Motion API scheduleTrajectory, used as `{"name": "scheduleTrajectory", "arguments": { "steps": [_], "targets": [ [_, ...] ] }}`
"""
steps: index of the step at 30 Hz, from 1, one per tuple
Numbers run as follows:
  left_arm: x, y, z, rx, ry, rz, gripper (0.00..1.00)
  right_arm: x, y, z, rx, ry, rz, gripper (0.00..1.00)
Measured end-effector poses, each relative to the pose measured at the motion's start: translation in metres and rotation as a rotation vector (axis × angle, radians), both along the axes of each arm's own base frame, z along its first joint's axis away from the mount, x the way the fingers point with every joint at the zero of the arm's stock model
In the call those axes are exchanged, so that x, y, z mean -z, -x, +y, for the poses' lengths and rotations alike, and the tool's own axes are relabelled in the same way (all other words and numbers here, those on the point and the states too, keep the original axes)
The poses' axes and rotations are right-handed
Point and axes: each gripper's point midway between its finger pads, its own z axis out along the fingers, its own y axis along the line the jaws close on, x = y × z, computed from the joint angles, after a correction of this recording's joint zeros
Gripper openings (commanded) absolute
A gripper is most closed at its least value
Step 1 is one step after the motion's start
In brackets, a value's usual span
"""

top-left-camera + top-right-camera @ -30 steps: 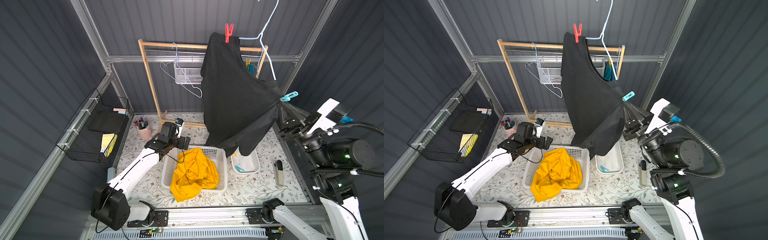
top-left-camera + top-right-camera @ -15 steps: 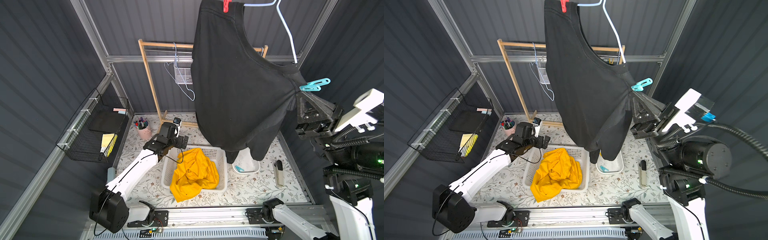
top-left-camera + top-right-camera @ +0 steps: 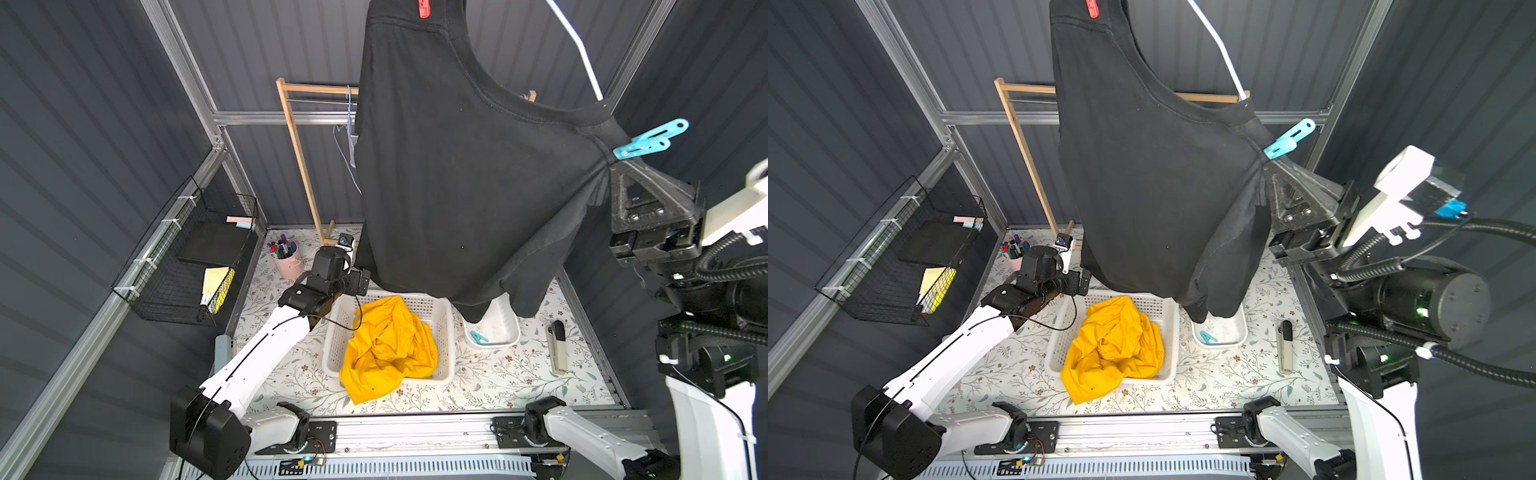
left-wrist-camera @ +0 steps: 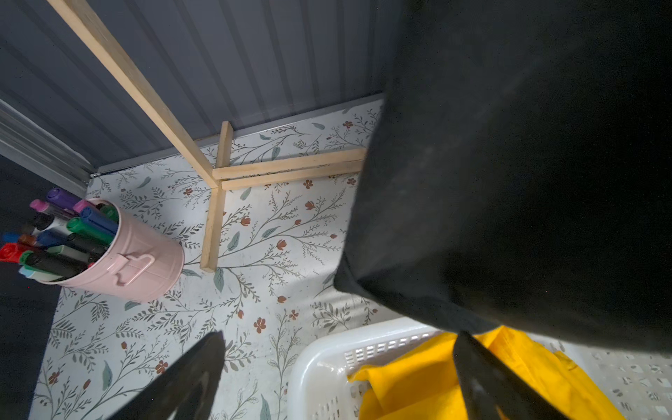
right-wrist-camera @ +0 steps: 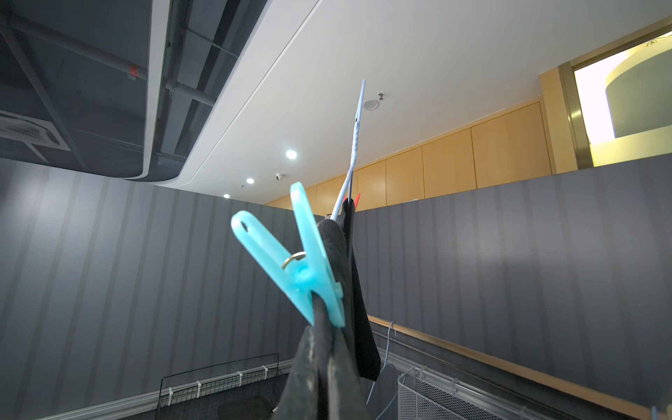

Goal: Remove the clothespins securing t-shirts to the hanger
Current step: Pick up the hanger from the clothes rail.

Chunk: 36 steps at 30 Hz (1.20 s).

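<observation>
A black t-shirt (image 3: 457, 187) (image 3: 1154, 187) hangs high on a white hanger (image 3: 577, 50) (image 3: 1221, 45). A red clothespin (image 3: 424, 8) (image 3: 1092, 8) sits on its far shoulder and a teal clothespin (image 3: 648, 139) (image 3: 1287, 139) (image 5: 294, 254) on its near shoulder. My right gripper (image 3: 615, 166) (image 3: 1266, 166) (image 5: 323, 342) is shut on the black cloth just below the teal pin. My left gripper (image 3: 355, 280) (image 4: 338, 338) stands open and empty over the far corner of the white basket (image 3: 446, 332) (image 4: 327, 356), where a mustard-yellow t-shirt (image 3: 390, 345) (image 3: 1113, 345) lies crumpled.
A small white tray (image 3: 509, 328) right of the basket holds a loose teal clothespin (image 3: 478, 337) (image 3: 1207, 338). A wooden rack (image 3: 299, 158), a pink marker cup (image 3: 284, 259) (image 4: 138, 262), a wire wall basket (image 3: 187, 257) and a stapler (image 3: 557, 345) stand around.
My right gripper has carried the black t-shirt and its hanger upward and nearer the camera. The left arm has barely moved.
</observation>
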Motion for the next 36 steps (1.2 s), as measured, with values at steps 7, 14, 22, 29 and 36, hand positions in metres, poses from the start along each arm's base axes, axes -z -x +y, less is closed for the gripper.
{"name": "scheduleTrajectory", "arguments": {
  "steps": [7, 14, 22, 29, 36],
  "targets": [
    [-0.011, 0.004, 0.007, -0.023, 0.001, -0.038, 1.0, -0.022, 0.014, -0.002, -0.043, -0.031, -0.044, 0.0],
    [-0.022, 0.009, 0.016, -0.058, -0.005, -0.081, 1.0, -0.036, 0.008, 0.003, -0.103, -0.059, -0.048, 0.0],
    [-0.044, 0.019, 0.026, -0.086, 0.016, -0.168, 1.0, -0.017, -0.015, 0.013, -0.142, -0.043, 0.025, 0.0],
    [-0.056, 0.033, 0.033, -0.078, 0.036, -0.255, 1.0, 0.027, -0.025, 0.024, -0.167, 0.023, 0.103, 0.0],
    [-0.075, 0.036, 0.036, -0.087, 0.052, -0.323, 1.0, 0.067, -0.029, 0.03, -0.185, 0.067, 0.141, 0.0]
  ]
}}
